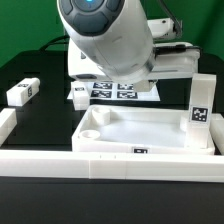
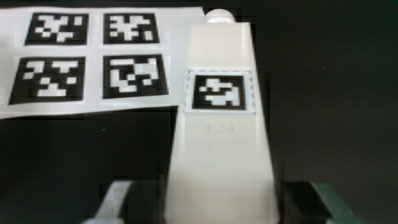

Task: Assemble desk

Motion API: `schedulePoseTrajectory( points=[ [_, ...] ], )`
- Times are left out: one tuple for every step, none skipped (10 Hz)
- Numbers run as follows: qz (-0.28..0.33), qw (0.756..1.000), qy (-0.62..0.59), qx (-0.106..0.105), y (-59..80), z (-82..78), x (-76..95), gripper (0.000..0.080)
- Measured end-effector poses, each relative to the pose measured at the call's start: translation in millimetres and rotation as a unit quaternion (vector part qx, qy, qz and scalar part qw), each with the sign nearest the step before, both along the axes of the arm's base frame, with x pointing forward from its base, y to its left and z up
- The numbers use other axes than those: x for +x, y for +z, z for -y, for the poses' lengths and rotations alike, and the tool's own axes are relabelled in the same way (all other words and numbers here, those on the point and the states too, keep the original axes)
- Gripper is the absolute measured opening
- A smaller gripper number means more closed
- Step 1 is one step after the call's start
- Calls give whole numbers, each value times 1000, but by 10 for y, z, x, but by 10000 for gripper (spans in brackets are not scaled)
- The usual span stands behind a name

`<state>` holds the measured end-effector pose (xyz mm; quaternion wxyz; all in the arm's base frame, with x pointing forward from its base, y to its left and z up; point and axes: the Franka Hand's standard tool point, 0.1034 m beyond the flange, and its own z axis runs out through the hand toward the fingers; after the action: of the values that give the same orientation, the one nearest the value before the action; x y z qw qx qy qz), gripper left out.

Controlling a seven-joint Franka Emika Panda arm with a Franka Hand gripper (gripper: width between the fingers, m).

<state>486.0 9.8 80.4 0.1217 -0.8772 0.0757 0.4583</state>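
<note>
In the wrist view a long white desk leg [image 2: 217,120] with a black-and-white tag runs straight out from my gripper [image 2: 222,202]. The gripper is shut on the leg's near end, one finger [image 2: 121,200] on each side. In the exterior view the arm's white body hides the gripper. The white tray-like tabletop [image 1: 160,140] lies at the front right. A second leg [image 1: 200,105] stands upright at its near right corner. Another leg [image 1: 22,92] lies on the black table at the exterior view's left.
The marker board [image 1: 118,92] [image 2: 80,55] lies flat beside the held leg and behind the tabletop. A long white border rail [image 1: 90,164] runs along the front, and another piece of it [image 1: 6,125] stands at the left.
</note>
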Motion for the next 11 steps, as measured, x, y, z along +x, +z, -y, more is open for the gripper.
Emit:
schedulePoseTrajectory(
  points=[
    [28, 1000, 1, -5, 125, 14, 136, 290],
    [55, 998, 0, -9, 282, 32, 242, 290],
    [73, 997, -1, -12, 347, 44, 308, 290],
    [116, 993, -5, -23, 309, 46, 400, 290],
    [152, 988, -10, -33, 320, 48, 421, 290],
    [167, 985, -14, -37, 335, 54, 391, 290],
    [199, 979, -18, -46, 323, 68, 458, 290],
    [223, 973, -21, -51, 357, 75, 489, 290],
    [253, 966, -7, -50, 486, 112, 579, 290],
    [292, 955, -4, -51, 707, 146, 744, 290],
    [310, 949, -5, -52, 837, 170, 822, 290]
  ],
)
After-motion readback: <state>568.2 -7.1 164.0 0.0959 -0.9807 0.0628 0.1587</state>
